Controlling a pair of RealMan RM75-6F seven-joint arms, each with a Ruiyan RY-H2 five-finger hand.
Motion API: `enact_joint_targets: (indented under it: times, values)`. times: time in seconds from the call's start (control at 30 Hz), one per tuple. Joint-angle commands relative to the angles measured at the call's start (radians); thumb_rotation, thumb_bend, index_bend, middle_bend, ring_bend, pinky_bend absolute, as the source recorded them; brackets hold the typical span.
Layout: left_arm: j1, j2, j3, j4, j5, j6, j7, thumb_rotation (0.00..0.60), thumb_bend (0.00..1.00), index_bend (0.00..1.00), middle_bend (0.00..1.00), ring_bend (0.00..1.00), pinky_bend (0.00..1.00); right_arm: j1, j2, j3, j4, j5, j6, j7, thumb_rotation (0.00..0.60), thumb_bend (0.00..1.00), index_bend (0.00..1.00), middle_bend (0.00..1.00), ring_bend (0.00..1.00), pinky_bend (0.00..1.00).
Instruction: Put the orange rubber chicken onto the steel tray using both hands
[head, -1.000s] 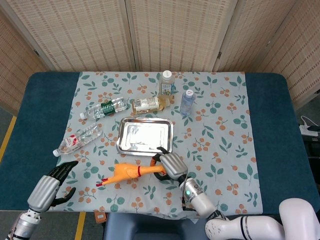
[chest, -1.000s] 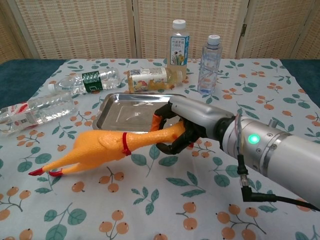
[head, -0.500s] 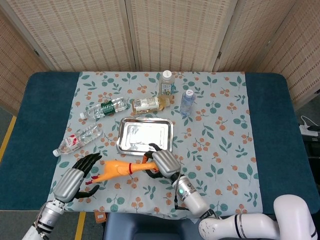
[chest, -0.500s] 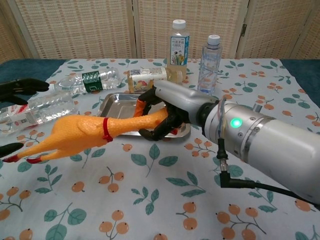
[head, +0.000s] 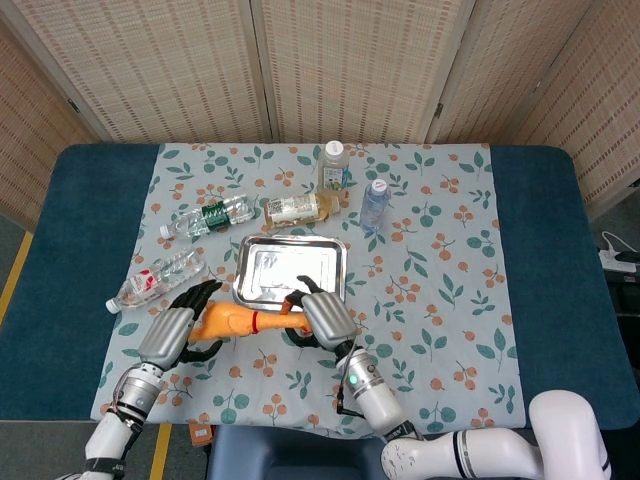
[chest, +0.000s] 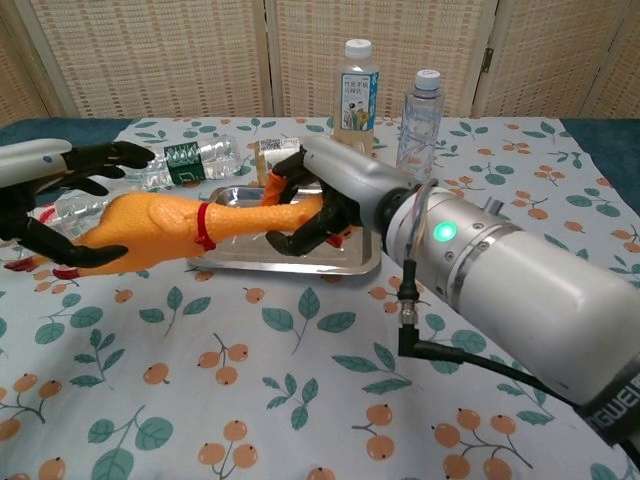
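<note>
right hand (chest: 318, 205) is wrapped around the neck end of the one orange rubber chicken (chest: 175, 225), left hand (chest: 45, 205) has fingers open around its body end. chicken's lifted off the cloth, head end hanging over the front edge of the single steel tray (head: 262, 290). five bottles total: two standing (head: 333, 165) behind the tray, three lying down (head: 208, 217) on the flowery tablecloth (head: 440, 260).
</note>
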Motion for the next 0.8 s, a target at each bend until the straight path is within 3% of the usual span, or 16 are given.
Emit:
enact_joint_targets:
  times: [0.03,0.37,0.47,0.57,0.7,0.8]
  values:
    - [-0.023,-0.011,-0.005,0.007,-0.038,-0.014,0.026,0.600,0.31,0.00,0.00,0.00,0.10,0.004,-0.009,0.010,0.002,-0.001,0.011,-0.002,0.600,0.38,0.84,0.41,0.28,0.39]
    - [-0.077,-0.086,-0.042,0.088,-0.143,0.011,0.070,0.600,0.33,0.03,0.04,0.03,0.13,0.014,-0.014,0.018,-0.020,0.010,0.020,-0.019,0.600,0.38,0.84,0.41,0.28,0.39]
    - [-0.077,-0.122,-0.053,0.113,-0.152,0.054,0.074,0.600,0.40,0.31,0.32,0.27,0.25,0.015,-0.011,0.021,-0.022,0.013,0.021,-0.018,0.600,0.38,0.84,0.41,0.28,0.39]
    - [-0.078,-0.139,-0.058,0.129,-0.169,0.067,0.068,0.600,0.58,0.59,0.60,0.48,0.43,0.013,-0.004,0.022,-0.026,0.014,0.022,-0.013,0.600,0.38,0.84,0.41,0.28,0.39]
    - [-0.076,-0.166,-0.063,0.161,-0.161,0.094,0.054,0.600,0.80,0.83,0.79,0.64,0.62,0.010,0.005,0.019,-0.026,0.015,0.024,-0.013,0.600,0.38,0.84,0.41,0.28,0.39]
    - [-0.082,-0.162,-0.059,0.161,-0.167,0.082,0.059,0.600,0.87,0.88,0.83,0.68,0.68,0.009,0.010,0.020,-0.028,0.021,0.024,-0.010,0.600,0.38,0.84,0.41,0.28,0.39]
